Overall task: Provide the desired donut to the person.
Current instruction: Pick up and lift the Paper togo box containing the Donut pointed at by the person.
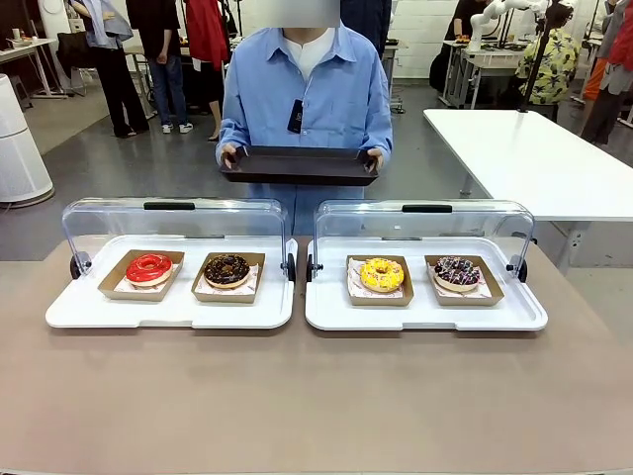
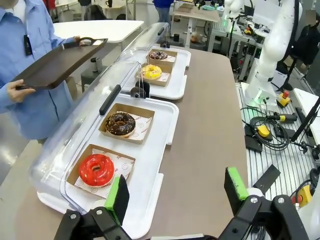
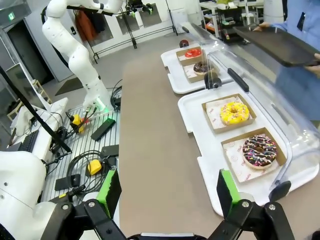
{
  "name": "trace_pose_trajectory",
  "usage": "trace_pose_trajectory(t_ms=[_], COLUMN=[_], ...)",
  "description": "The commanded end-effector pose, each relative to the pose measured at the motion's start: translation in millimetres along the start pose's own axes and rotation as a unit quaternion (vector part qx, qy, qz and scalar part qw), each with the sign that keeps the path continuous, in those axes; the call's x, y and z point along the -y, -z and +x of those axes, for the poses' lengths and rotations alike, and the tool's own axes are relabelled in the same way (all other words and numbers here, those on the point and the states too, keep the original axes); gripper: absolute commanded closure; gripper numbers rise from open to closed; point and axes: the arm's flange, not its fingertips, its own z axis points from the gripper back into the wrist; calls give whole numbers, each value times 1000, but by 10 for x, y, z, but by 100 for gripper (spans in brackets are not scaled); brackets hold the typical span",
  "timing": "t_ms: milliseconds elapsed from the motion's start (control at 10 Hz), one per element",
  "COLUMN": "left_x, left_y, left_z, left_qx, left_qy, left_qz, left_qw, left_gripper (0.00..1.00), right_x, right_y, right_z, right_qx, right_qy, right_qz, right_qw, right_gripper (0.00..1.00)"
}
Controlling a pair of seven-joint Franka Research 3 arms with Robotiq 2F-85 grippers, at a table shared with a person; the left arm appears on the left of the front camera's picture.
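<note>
Caught at the opening step, with choosing to be done and no reach begun. Found the left gripper (image 2: 176, 190) spread wide with nothing between its green pads, hovering above the table edge near the corner of the left white tray (image 2: 152, 170). Found the right gripper (image 3: 167, 187) likewise wide apart and empty, above bare table just beside the right white tray (image 3: 192, 107).

Counted four donuts, each in its own cardboard boat: the red donut (image 1: 148, 267) and the chocolate donut (image 1: 226, 269) on the left tray, the yellow donut (image 1: 382, 273) and the sprinkled donut (image 1: 456, 270) on the right one. Saw both clear lids (image 1: 178, 226) tipped back toward the far side, leaving the donuts open from the robot's side.

Saw the person (image 1: 307, 94) at the far edge, holding a dark serving tray (image 1: 300, 165) level in both hands, well apart from the display trays. Could not tell the wanted donut from the rest — no pointing hand, both busy with the tray.

Judged the next move to call for a settled choice first. After that, a descent over that boat by the nearer arm, a pinch on the cardboard rim rather than the icing, a lift clear of the lid's edge, and a carry across to the dark tray.
</note>
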Motion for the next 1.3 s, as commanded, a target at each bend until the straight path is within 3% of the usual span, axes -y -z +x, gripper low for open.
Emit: trace_pose_trajectory(t_ms=[0, 1200], left_x=[20, 20], left_y=[16, 16], left_z=[-3, -3], left_qx=[14, 14], left_qy=[9, 9], left_qz=[2, 2], left_qw=[1000, 1000], left_gripper=[0, 0], right_x=[-6, -6], right_y=[12, 12], right_z=[-1, -1], right_qx=[6, 6], right_qy=[-2, -2], right_qz=[3, 3], right_qw=[1000, 1000], right_gripper=[0, 0])
